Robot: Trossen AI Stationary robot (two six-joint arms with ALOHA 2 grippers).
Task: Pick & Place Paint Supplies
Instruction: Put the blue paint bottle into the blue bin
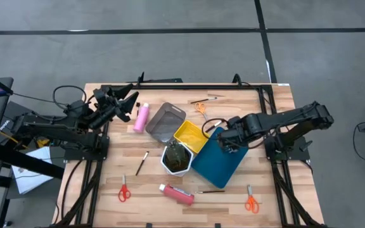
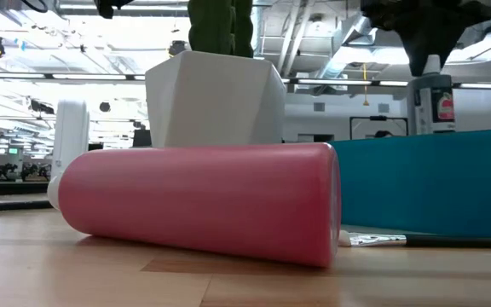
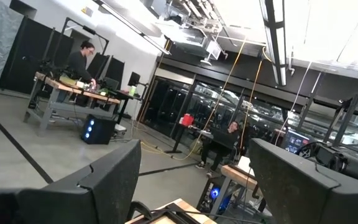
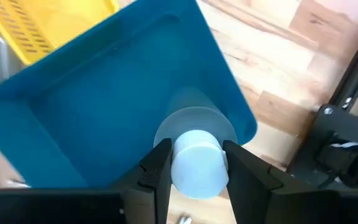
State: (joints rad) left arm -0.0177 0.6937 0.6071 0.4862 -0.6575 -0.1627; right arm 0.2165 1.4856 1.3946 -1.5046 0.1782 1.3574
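My right gripper hangs over the blue tray at the table's right and is shut on a small grey bottle with a white cap. In the low view that bottle shows just above the tray's rim. My left gripper waits raised at the far left, open, with nothing between its fingers. One pink bottle lies on its side next to the grey tray. A second lies near the front edge. Scissors and a thin brush lie loose on the wood. My right gripper pinches the bottle's white cap between its two fingers, one on each side. The fingers come from above and point down. The bottle hangs upright below them, its grey body toward the blue tray and clear of it.
A yellow tray and a white hexagonal pot with a plant stand left of the blue tray. More scissors and brushes lie about. Black frame rails run along the table's edges. People sit at desks in the room beyond.
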